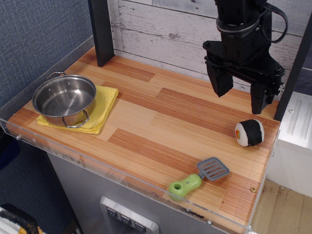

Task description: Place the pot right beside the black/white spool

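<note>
We have a single view, set high off the front-right of the wooden table (pixel 161 122) and looking down across it toward the whitewashed plank wall (pixel 161 29). It stands far enough back that we take in nearly the whole tabletop, edge to edge.

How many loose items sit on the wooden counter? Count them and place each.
4. The pot sits on the yellow cloth at the left; the black/white spool lies at the right edge; the spatula lies near the front. Nothing appears hidden.
</note>
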Controlling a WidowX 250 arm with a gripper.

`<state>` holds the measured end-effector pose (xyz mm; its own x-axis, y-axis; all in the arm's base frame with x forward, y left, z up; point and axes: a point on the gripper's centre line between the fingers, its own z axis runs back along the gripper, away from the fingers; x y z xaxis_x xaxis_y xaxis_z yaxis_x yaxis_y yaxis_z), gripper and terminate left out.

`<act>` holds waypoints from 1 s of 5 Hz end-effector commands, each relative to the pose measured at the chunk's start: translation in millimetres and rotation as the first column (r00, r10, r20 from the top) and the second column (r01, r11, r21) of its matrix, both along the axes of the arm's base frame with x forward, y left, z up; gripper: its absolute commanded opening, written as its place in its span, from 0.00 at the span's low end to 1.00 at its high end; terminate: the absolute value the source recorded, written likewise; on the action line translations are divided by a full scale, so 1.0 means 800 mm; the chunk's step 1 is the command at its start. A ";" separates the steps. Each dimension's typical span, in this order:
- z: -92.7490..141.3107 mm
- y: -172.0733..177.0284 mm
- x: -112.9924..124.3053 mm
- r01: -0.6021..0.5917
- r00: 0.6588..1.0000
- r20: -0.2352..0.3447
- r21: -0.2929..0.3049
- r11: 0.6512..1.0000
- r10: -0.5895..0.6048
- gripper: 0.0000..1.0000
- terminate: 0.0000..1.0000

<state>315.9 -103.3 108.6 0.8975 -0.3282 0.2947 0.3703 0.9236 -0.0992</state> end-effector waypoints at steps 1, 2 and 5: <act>0.000 0.000 0.000 0.000 1.000 0.000 0.000 1.000 0.000 1.00 0.00; 0.002 0.025 0.018 -0.075 0.997 0.001 0.039 0.996 0.075 1.00 0.00; -0.009 0.129 0.028 -0.414 0.910 0.034 0.103 0.905 0.412 1.00 0.00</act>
<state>337.8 -2.5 78.0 0.9746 0.0463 0.2191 -0.0501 0.9987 0.0116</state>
